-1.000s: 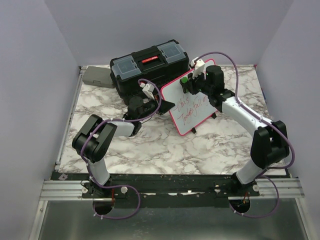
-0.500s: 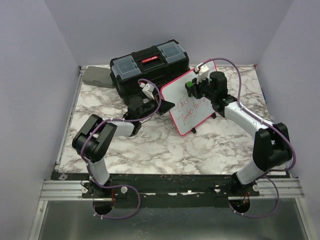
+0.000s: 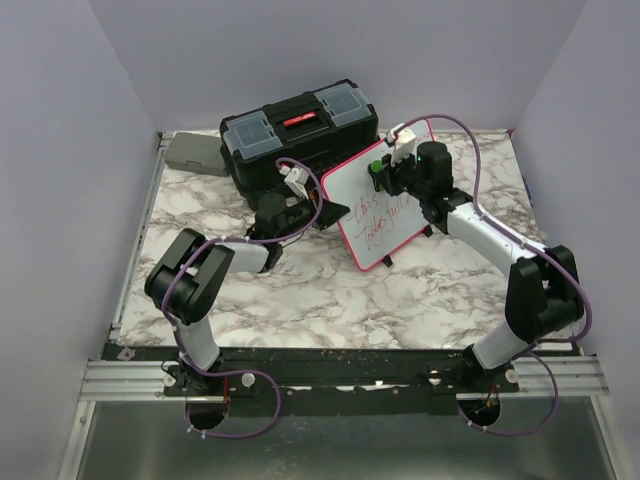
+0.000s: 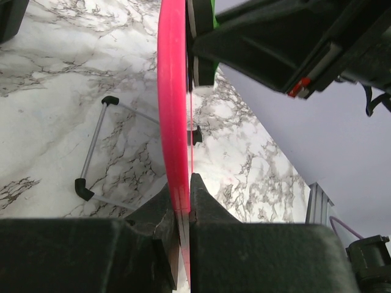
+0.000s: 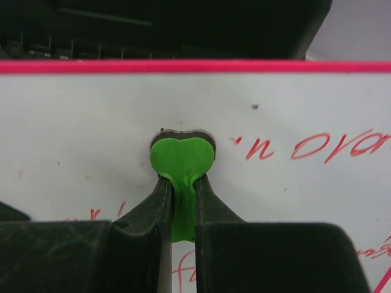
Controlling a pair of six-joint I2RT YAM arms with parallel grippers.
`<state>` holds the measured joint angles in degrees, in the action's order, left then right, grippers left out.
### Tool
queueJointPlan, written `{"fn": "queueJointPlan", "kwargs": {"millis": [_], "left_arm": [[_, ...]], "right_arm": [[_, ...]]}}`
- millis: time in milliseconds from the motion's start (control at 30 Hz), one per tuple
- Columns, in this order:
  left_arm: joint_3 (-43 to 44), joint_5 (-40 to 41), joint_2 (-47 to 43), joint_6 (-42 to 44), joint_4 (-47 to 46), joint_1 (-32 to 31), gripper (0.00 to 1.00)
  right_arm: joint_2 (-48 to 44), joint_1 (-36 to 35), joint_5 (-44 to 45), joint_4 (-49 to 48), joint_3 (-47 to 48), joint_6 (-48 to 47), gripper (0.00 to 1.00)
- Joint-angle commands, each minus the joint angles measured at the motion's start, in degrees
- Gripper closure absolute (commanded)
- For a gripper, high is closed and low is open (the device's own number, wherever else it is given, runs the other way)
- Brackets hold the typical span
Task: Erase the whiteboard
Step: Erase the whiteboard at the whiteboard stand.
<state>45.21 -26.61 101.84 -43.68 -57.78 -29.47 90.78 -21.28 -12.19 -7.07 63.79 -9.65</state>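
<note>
Since a second ago the right gripper (image 3: 379,172) has slid a little toward the right along the upper part of the whiteboard (image 3: 375,228), its forearm swinging out with it, while the left arm and the board keep their places. That whiteboard stands tilted on the marble table (image 3: 330,290), just in front of the black toolbox (image 3: 300,130), with a grey case (image 3: 195,153) off at the far left corner. From overhead the left gripper (image 3: 330,212) meets the board's left edge, and the right one reaches its face near the top. The left wrist camera shows what the overhead cannot: the left gripper (image 4: 183,190) is clenched on the pink frame (image 4: 173,110), seen edge-on and running straight up from between the fingertips, with the wire stand (image 4: 91,155) and its black feet resting on the marble behind. The right wrist camera looks squarely at the white surface (image 5: 79,128); the right gripper (image 5: 181,198) pinches the stem of a green heart-shaped eraser (image 5: 182,160), whose dark pad lies against the board just below the top frame edge. Red handwriting (image 5: 317,146) sits to the eraser's right, and more red strokes below it.
</note>
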Motion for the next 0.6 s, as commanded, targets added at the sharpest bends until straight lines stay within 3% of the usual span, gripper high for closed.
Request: {"fn": "queueJointPlan", "kwargs": {"millis": [0,367,567], "left_arm": [[-0.1,-5.6,0.6,2.7,-1.2,-1.2,1.0],[0.0,-5.8,0.9,2.6,-1.5,-1.2,1.0],[0.3,-5.9,1.2,2.6,-1.4,-1.2,1.0]], "right_arm": [[2.2,0.6,3.6,-2.9,5.0,0.8,0.99],[2.6,3.0,4.4,-1.4,1.0,-0.3,0.99],[-0.7,1.5,-9.9,-0.5,-4.2,-2.3,0.99]]}}
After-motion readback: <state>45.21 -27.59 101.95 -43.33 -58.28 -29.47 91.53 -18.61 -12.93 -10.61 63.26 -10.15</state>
